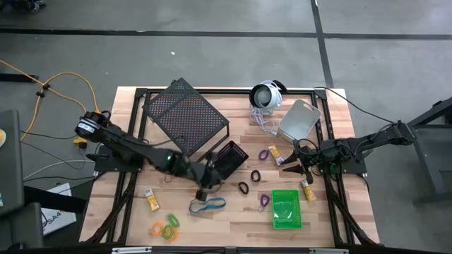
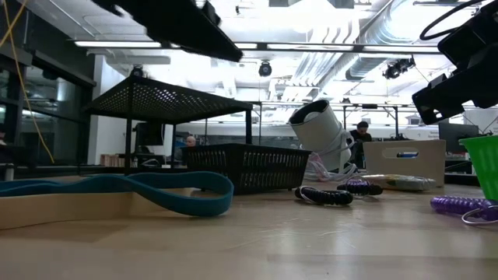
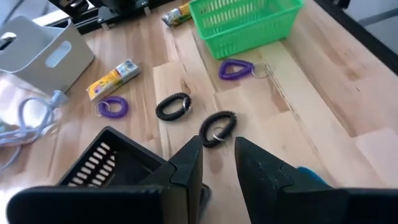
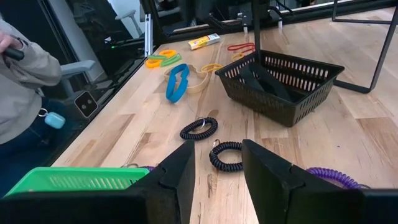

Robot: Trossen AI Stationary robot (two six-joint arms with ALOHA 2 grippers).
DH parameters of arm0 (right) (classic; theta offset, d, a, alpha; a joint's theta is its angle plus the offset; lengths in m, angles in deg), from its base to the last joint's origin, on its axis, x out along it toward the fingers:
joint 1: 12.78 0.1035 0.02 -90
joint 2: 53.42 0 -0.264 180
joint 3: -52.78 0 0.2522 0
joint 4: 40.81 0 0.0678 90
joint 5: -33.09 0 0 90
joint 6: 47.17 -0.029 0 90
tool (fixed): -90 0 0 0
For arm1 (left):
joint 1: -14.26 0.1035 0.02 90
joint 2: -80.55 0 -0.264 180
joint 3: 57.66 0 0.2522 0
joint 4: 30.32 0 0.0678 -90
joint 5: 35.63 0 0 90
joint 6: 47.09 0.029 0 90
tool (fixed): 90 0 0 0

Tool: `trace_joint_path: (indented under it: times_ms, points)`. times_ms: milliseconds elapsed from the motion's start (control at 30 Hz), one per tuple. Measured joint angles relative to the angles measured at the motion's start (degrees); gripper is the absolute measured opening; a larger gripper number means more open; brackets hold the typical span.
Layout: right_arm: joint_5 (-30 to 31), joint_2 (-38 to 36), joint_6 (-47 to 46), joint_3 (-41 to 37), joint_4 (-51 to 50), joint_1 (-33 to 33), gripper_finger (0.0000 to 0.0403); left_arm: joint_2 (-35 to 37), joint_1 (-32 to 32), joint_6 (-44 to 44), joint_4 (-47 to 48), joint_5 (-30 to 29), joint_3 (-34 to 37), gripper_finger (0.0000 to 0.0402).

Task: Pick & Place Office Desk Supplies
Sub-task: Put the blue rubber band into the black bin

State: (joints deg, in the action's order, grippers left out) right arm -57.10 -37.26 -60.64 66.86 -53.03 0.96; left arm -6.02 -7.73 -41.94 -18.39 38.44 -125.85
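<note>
Near the desk's front edge: left gripper (image 3: 217, 163), fingers apart, empty, approaching a black coil loop (image 3: 217, 126) beside the black bin (image 1: 229, 159). Next: descend, straddle, close. Right gripper (image 4: 217, 163) apart, waiting.

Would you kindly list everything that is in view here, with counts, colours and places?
Mesh rack: 1, black, back left of table.
Round device: 1, white and black, corded, back centre.
Grey bin: 1, back right.
Black bin: 1, centre.
Green bin: 1, front right.
Purple coil loops: 2, between the grey and green bins.
Black coil loops: 2, right of black bin.
Yellow pieces: 3, one front left, two right.
Blue loop: 1, front centre.
Orange and green loops: small cluster, front left.
Person: 1, beige sleeve, beside table.
Left end effector: open, by black bin.
Right end effector: open, right side.
</note>
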Motion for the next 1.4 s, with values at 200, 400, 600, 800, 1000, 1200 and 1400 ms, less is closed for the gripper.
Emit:
trace_joint_path:
  times_ms: [200, 400, 600, 800, 1000, 1200, 1400]
  points:
    - [0.0, 0.0, 0.0, 0.0, 0.0, 0.0, 0.012, 0.0, -8.7, -5.6, 5.2, -11.0, -1.7, 0.0088]
    - [0.0, 0.0, 0.0, 0.0, 0.0, 0.0, 0.012, -0.3, -13.2, -15.5, 10.0, -15.8, -2.6, 0.0088]
    - [0.0, 0.0, 0.0, 0.0, 0.0, 0.0, 0.012, -2.4, -13.3, -22.3, 12.1, -14.0, -2.6, 0.0088]
    - [0.0, 0.0, 0.0, 0.0, 0.0, 0.0, 0.012, -6.2, -12.8, -27.6, 11.6, -9.3, -2.6, 0.0088]
    - [0.0, 0.0, 0.0, 0.0, 0.0, 0.0, 0.012, -8.8, -12.7, -30.7, 11.0, -7.5, -2.6, 0.0088]
    - [0.0, 0.0, 0.0, 0.0, 0.0, 0.0, 0.012, -11.6, -12.3, -33.5, 10.3, -3.8, -2.5, 0.0088]
    - [0.0, 0.0, 0.0, 0.0, 0.0, 0.0, 0.012, -12.4, -11.9, -34.4, 10.2, -2.8, -2.5, 0.0088]
